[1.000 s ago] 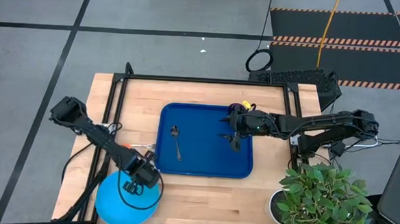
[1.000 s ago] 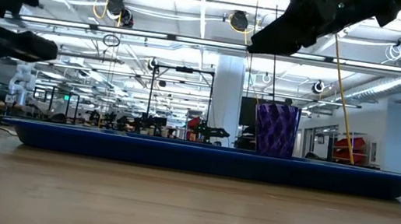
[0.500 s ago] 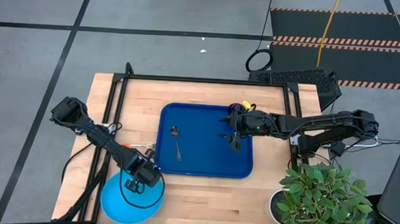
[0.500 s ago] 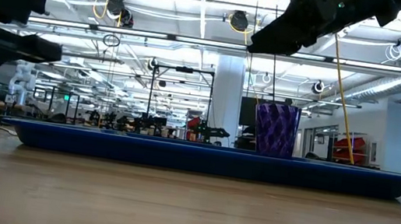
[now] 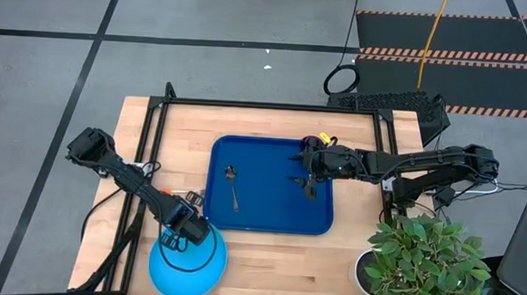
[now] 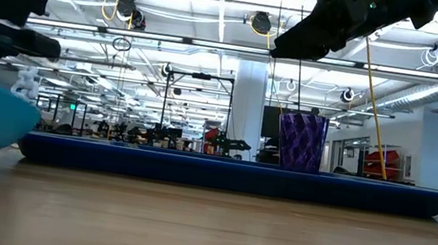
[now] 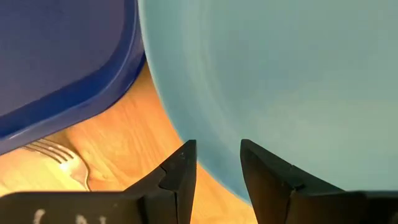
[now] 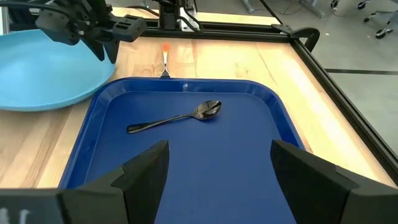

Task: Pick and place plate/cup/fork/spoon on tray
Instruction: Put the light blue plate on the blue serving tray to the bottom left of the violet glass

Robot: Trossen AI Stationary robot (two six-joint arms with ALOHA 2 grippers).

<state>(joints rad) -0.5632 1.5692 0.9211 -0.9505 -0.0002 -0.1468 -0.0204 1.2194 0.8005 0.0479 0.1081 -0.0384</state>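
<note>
The sky-blue plate (image 5: 189, 266) is at the table's near left, off the dark-blue tray (image 5: 268, 230). My left gripper (image 5: 175, 240) is part open at the plate's far rim. The dark spoon (image 5: 232, 189) lies in the tray's left half. The purple cup (image 6: 300, 141) stands in the tray's far right corner. The fork (image 8: 165, 59) lies on the wood left of the tray; its tines show in the left wrist view (image 7: 59, 155). My right gripper (image 8: 217, 168) hangs open and empty over the tray's right half. My left gripper straddles the plate's rim (image 7: 212, 167) on the side nearest the tray, with one finger (image 7: 180, 174) outside the rim and the other (image 7: 267, 180) over the plate's inner face. The plate lies about flat. Whether its near edge rests on the table, I cannot tell.
A black frame rail (image 5: 266, 105) runs along the table's far edge and down both sides. A potted plant (image 5: 420, 260) stands at the near right corner. Bare wood lies between the tray and the table's near edge.
My left gripper has gone a little toward the table's far edge. The plate has come closer to the tray's near left corner and has come into the low view from the left. My right gripper has kept still.
</note>
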